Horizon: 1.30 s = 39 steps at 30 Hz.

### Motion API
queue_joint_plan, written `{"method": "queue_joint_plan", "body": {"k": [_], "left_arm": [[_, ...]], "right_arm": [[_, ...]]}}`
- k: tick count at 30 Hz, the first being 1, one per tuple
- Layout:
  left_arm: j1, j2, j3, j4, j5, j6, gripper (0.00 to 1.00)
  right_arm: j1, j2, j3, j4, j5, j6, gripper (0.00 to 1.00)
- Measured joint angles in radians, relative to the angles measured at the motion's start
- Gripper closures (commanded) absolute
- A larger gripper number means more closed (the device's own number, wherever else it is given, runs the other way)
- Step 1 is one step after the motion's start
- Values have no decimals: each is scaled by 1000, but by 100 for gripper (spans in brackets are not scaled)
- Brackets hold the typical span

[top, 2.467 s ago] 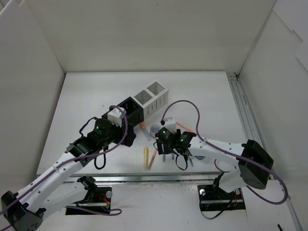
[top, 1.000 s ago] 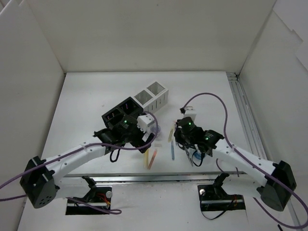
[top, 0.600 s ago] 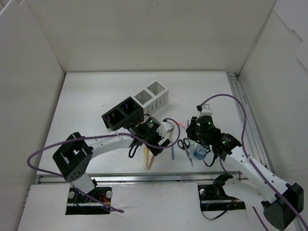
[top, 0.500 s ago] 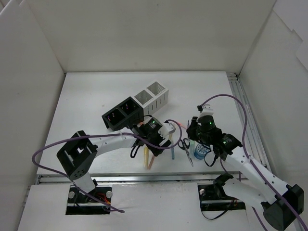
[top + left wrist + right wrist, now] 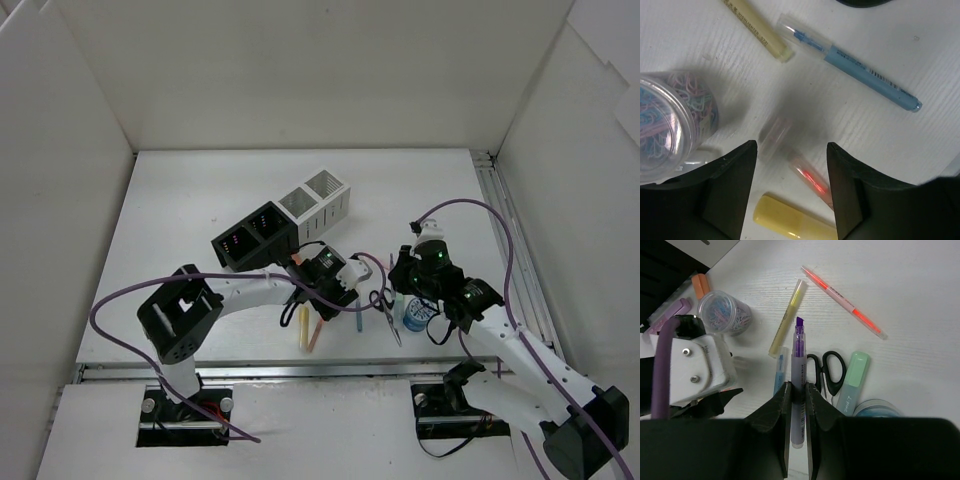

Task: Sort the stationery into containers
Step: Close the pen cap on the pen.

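Near the worktop's [image 5: 180, 200] near edge, the left gripper [image 5: 791, 161] hangs spread wide over a blurred pen [image 5: 805, 175], empty. The right gripper [image 5: 799, 390] clamps a purple highlighter [image 5: 799, 357]. The organiser's [image 5: 322, 212] contents are unreadable.

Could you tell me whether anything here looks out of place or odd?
The purple highlighter held in the right gripper has no cap: its chisel tip is bare. Otherwise nothing looks spilled or damaged.
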Motion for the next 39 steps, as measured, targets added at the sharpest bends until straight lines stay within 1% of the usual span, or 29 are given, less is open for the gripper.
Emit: {"method": "queue_joint_plan", "body": {"k": [1,4,5,7,8,19,21,24,25,28,31,36,39], "left_arm": [[0,10,6,1,-2,0,48],[0,46,26,5,-6,1,54],[0,58,32,7,-8,2,58],[0,70,47,11,-17,3,61],[0,74,51,12,-21,4,65],[0,50,11,39,-43,-24,66],[0,47,7,40,-47,-34,68],[0,47,4,44,-50,-46,75],[0,47,2,48,-50,-48,80],[0,47,2,53,-51,-53,89],[0,45,-3,58,-51,-54,100],[0,28,-22,63,-58,-55,100],[0,18,-25,48,-65,-49,100]], "right_arm": [[-2,1,0,0,-4,-2,100],[-4,2,-3,0,-7,-3,100],[-4,2,-5,0,-7,-3,100],[-4,2,-7,0,-8,-3,100],[-4,2,-9,0,-8,-4,100],[-6,-15,-12,0,-14,-17,100],[-7,-15,-12,0,-14,-18,100],[-11,-15,-12,0,-14,-18,100],[-11,-15,-12,0,-14,-20,100],[-11,-14,-12,0,-14,-23,100],[-11,-14,-12,0,-14,-33,100],[-11,-14,-12,0,-12,-72,100],[-11,-16,-10,1,-6,-133,100]]}}
